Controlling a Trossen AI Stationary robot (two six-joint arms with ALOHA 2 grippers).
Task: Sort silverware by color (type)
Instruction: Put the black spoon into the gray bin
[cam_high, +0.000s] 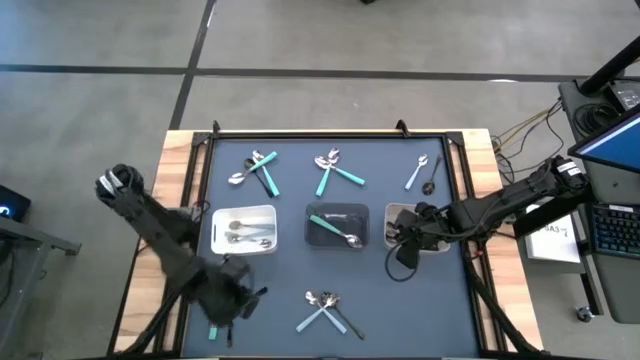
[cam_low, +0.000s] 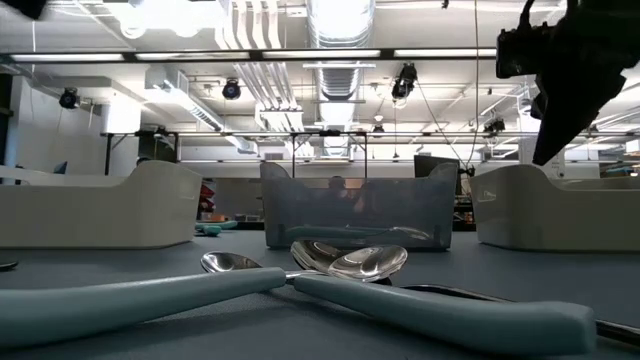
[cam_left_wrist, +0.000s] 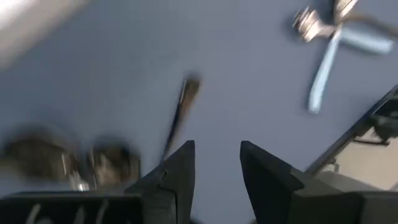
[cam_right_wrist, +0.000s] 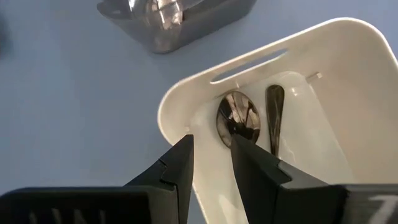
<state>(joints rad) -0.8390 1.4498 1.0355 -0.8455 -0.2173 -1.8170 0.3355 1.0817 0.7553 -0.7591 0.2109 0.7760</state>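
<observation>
Silverware lies in loose heaps on the dark mat: teal-handled and silver pieces at the far left (cam_high: 258, 168), far middle (cam_high: 335, 170) and near middle (cam_high: 328, 308), and a silver and a dark piece at the far right (cam_high: 422, 172). My left gripper (cam_left_wrist: 217, 163) is open over the mat's near left (cam_high: 228, 305), with nothing between its fingers. A thin dark utensil (cam_left_wrist: 180, 112) lies ahead of it. My right gripper (cam_right_wrist: 211, 155) is open above the rim of the right white tray (cam_right_wrist: 348, 68). That tray holds a dark spoon (cam_right_wrist: 237, 118) and another dark piece (cam_right_wrist: 274, 115).
Three trays stand in a row at mid-table. The left white tray (cam_high: 262, 212) holds silver spoons. The middle dark tray (cam_high: 340, 209) holds a teal-handled spoon. The right white tray (cam_high: 393, 212) is partly under my right arm. Black rails frame the mat.
</observation>
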